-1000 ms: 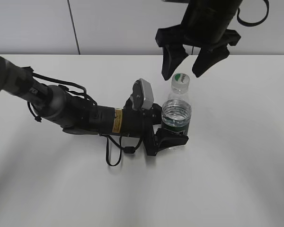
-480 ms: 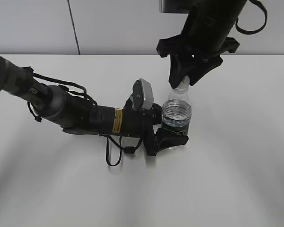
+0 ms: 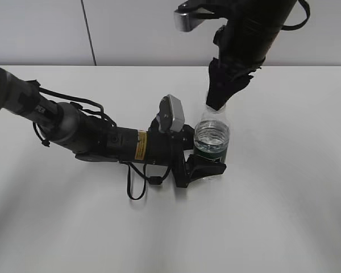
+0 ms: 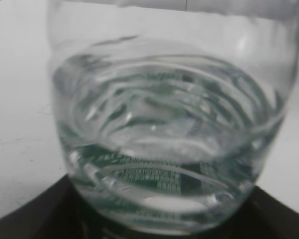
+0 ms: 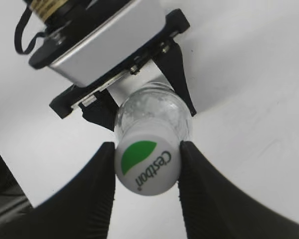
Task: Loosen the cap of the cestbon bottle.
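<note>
The cestbon bottle point(image 3: 212, 139) stands upright on the white table, clear and ribbed with a dark green label; it fills the left wrist view point(image 4: 169, 134). My left gripper point(image 3: 203, 166) is shut on the bottle's lower body from the left. My right gripper point(image 3: 217, 100) comes down from above and is shut on the cap, which it hides in the exterior view. In the right wrist view the white cap point(image 5: 146, 166) with its green leaf mark sits between the two black fingers point(image 5: 145, 172), touched on both sides.
The left arm point(image 3: 74, 131) lies low across the table from the left edge, with a loose black cable loop point(image 3: 137, 185) beside it. A grey wall runs behind the table.
My right gripper has come down from above the bottle, turned, and shut on the cap. The left gripper and the bottle have not moved.
</note>
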Tool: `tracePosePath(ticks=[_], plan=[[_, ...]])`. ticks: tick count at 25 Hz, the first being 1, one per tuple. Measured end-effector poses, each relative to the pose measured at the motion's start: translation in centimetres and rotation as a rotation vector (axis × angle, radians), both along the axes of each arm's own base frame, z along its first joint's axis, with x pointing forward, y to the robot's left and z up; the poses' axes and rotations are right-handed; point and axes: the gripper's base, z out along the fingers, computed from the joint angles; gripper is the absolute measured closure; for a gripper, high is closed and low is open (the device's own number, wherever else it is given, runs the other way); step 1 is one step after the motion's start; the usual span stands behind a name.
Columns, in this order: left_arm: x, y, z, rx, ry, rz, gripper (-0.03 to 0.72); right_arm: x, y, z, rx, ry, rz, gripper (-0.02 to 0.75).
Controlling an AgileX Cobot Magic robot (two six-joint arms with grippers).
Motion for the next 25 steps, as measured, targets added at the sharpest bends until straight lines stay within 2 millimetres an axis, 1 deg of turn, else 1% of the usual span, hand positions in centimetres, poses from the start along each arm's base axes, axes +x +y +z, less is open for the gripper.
tracePosePath(ticks=[2, 4, 5, 7, 9, 10, 12, 15, 17, 20, 22, 23, 25], plan=[[-0.01, 0.0, 0.0, 0.0, -0.001, -0.001, 0.164, -0.01, -0.01, 0.04, -0.009, -0.037, 0.122, 0.44], [-0.01, 0.0, 0.0, 0.0, -0.001, -0.001, 0.164, -0.03, 0.0, 0.09, -0.01, -0.05, 0.165, 0.439], [-0.01, 0.0, 0.0, 0.0, -0.001, -0.001, 0.164, -0.04, 0.01, 0.09, -0.009, -0.051, 0.172, 0.423], [-0.01, 0.0, 0.0, 0.0, 0.0, -0.001, 0.164, -0.1, 0.16, 0.13, 0.008, -0.045, 0.171, 0.346], [-0.01, 0.0, 0.0, 0.0, 0.0, -0.001, 0.164, -0.17, 0.33, 0.18, 0.029, -0.036, 0.162, 0.239], [0.0, 0.0, 0.0, 0.0, 0.0, 0.0, 0.164, -0.21, 0.41, 0.21, 0.04, -0.029, 0.149, 0.199], [0.0, 0.0, 0.0, 0.0, 0.0, 0.0, 0.164, -0.25, 0.5, 0.24, 0.054, -0.012, 0.11, 0.158], [0.0, 0.0, 0.0, 0.0, 0.0, 0.0, 0.164, -0.26, 0.54, 0.25, 0.066, 0.035, -0.03, 0.14], [0.0, 0.0, 0.0, 0.0, 0.0, 0.0, 0.164, -0.2, 0.48, 0.28, 0.069, 0.074, -0.169, 0.138], [0.0, 0.0, 0.0, 0.0, 0.0, 0.0, 0.164, 0.15, 0.25, 0.28, 0.067, 0.112, -0.43, 0.138], [0.0, 0.0, 0.0, 0.0, 0.0, 0.0, 0.164, 0.31, 0.1, 0.25, 0.067, 0.131, -0.564, 0.138], [0.0, 0.0, 0.0, 0.0, 0.0, 0.0, 0.164, 0.34, 0.08, 0.24, 0.07, 0.142, -0.613, 0.141], [0.0, 0.0, 0.0, 0.0, 0.0, 0.0, 0.164, 0.35, 0.1, 0.27, 0.076, 0.154, -0.656, 0.148]])
